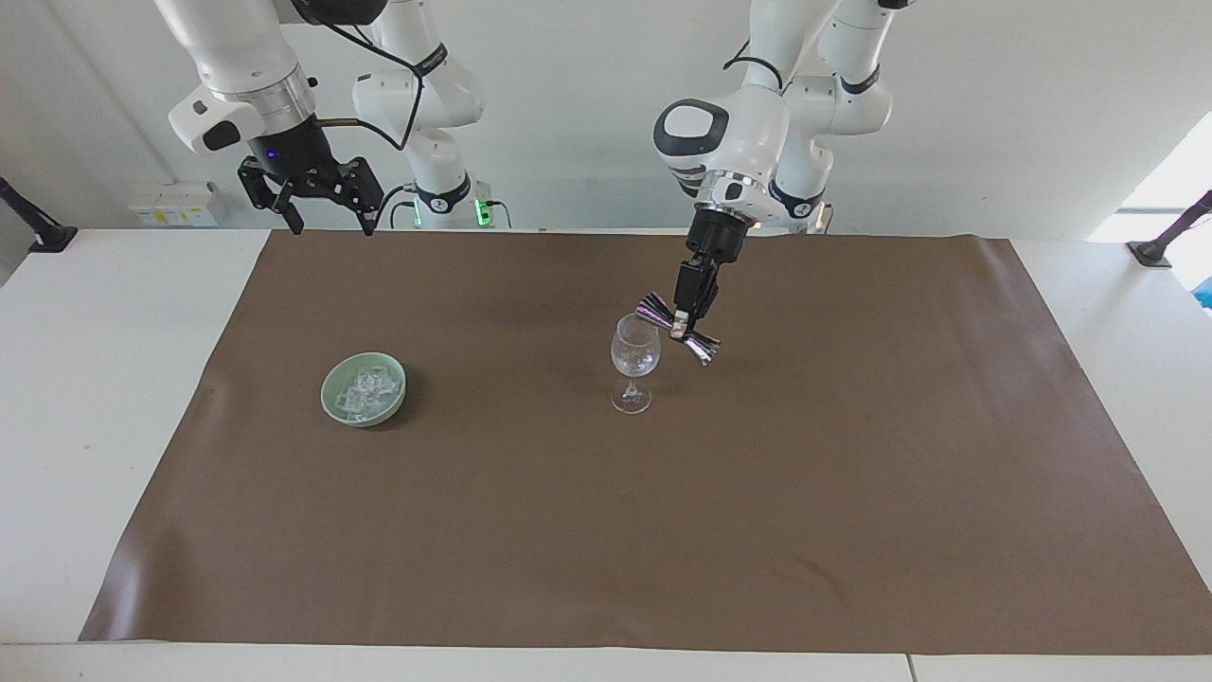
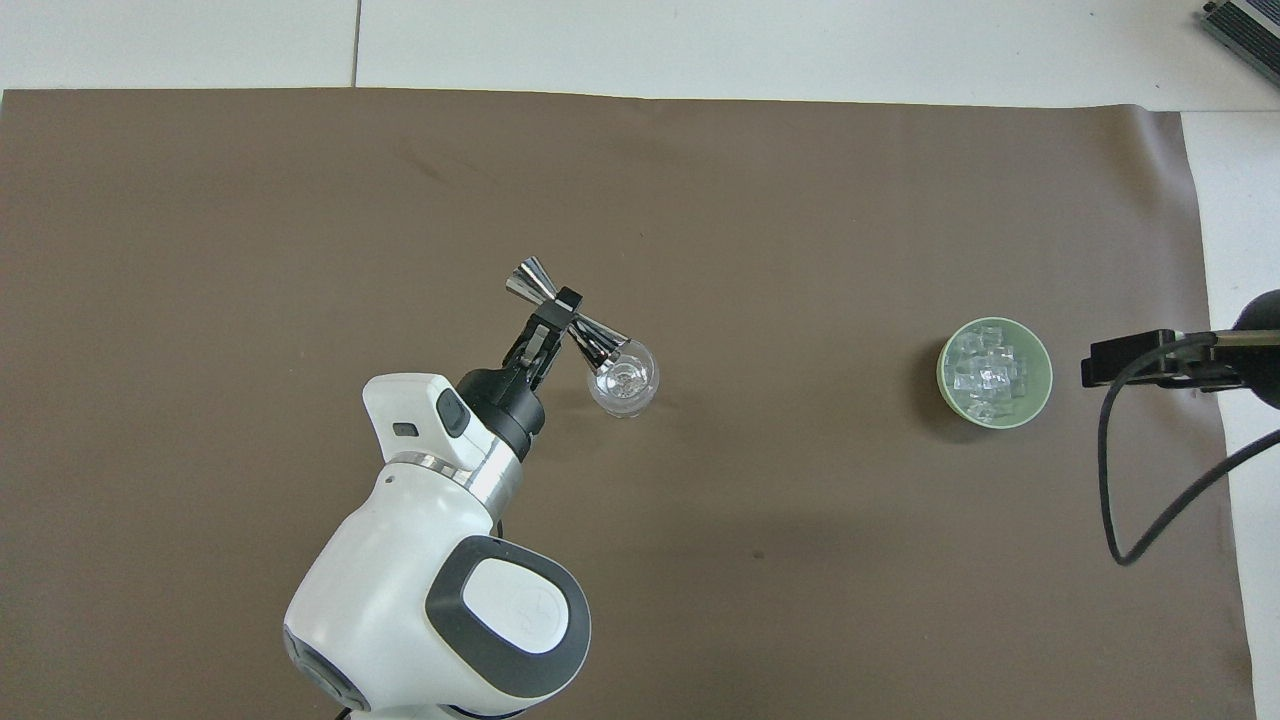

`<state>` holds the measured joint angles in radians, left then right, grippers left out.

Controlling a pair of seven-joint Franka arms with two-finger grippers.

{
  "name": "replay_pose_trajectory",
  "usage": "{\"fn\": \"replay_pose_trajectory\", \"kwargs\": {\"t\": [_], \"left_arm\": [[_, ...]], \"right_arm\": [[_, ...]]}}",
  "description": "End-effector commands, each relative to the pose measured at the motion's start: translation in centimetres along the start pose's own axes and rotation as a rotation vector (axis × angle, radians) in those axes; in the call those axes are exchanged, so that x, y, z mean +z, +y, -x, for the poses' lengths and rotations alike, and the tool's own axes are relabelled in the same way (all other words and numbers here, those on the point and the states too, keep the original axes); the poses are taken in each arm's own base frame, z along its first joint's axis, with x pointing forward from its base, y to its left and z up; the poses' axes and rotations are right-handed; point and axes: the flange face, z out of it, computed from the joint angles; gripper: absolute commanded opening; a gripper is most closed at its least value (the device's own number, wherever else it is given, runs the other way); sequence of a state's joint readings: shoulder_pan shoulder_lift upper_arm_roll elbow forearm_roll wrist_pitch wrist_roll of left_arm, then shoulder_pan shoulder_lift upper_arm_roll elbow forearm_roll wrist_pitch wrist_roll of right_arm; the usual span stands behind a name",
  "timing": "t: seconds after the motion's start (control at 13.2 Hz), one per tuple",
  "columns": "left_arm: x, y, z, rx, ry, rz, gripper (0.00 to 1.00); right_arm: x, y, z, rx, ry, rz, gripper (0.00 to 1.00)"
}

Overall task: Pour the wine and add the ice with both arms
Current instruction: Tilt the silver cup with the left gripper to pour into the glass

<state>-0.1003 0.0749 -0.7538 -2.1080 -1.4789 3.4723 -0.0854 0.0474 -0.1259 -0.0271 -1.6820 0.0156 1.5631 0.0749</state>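
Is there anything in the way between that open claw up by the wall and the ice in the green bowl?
Nothing visible. The right gripper hangs open over the mat's edge, and only bare brown mat separates it from the ice in the bowl.

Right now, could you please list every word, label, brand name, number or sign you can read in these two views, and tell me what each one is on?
None: no readable text appears in either view.
The jigger, wine glass, green bowl of ice and brown mat are unmarked.
The pale boxes by the wall may carry marks, but they are too small to read.
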Motion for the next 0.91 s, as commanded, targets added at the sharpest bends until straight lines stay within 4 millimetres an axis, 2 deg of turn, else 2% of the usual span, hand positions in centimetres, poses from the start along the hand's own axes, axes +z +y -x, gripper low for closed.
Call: {"fn": "replay_pose_trajectory", "kwargs": {"t": [0.0, 0.83], "left_arm": [[0.37, 0.87, 0.23, 0.040, 0.012, 0.019, 0.00], [1.01, 0.94, 0.79, 0.179, -0.003, 0.022, 0.00]], "right_arm": [[-0.11, 0.14, 0.84, -0.013, -0.008, 0.005, 1.00], [-0.11, 0.14, 0.84, -0.013, -0.008, 0.005, 1.00]]}}
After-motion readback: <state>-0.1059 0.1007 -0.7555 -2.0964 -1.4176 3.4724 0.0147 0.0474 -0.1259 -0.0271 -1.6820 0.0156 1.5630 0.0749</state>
